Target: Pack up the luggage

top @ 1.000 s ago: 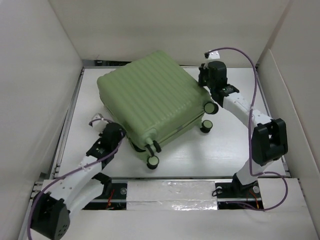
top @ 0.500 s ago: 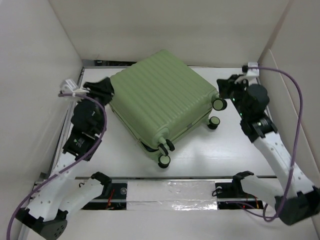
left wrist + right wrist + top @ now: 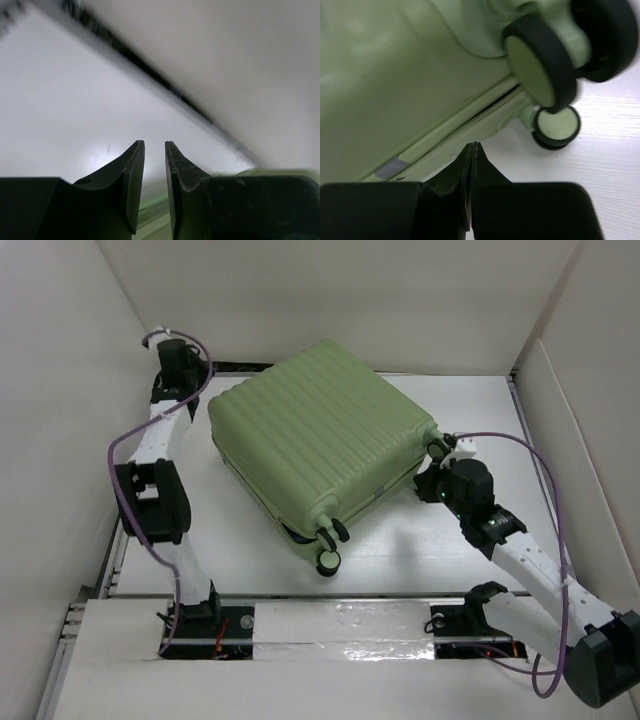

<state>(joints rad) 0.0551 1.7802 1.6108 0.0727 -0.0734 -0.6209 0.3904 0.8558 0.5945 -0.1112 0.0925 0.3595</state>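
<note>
The luggage (image 3: 315,445) lies closed and flat in the middle of the desk (image 3: 400,550), set cornerwise, its wheels toward the near and right sides. Against a second ago it sits slightly farther right and a little turned, lid down all along. So we judge the packing to be at its closing end, with the arms squaring the case up rather than loading it.

Both arms have swapped stations. The left has swung from the near-left corner to the far-left corner. The right has dropped from the far-right corner to the wheel end.

From above, neither end effector's state can be read. The left wrist view shows the left end effector (image 3: 155,145) slightly parted with nothing between its fingers, a sliver of green shell below. The right wrist view shows the right end effector (image 3: 472,146) pressed closed and empty, just short of the shell seam (image 3: 460,127), with two wheels (image 3: 540,57) beside it.
</note>
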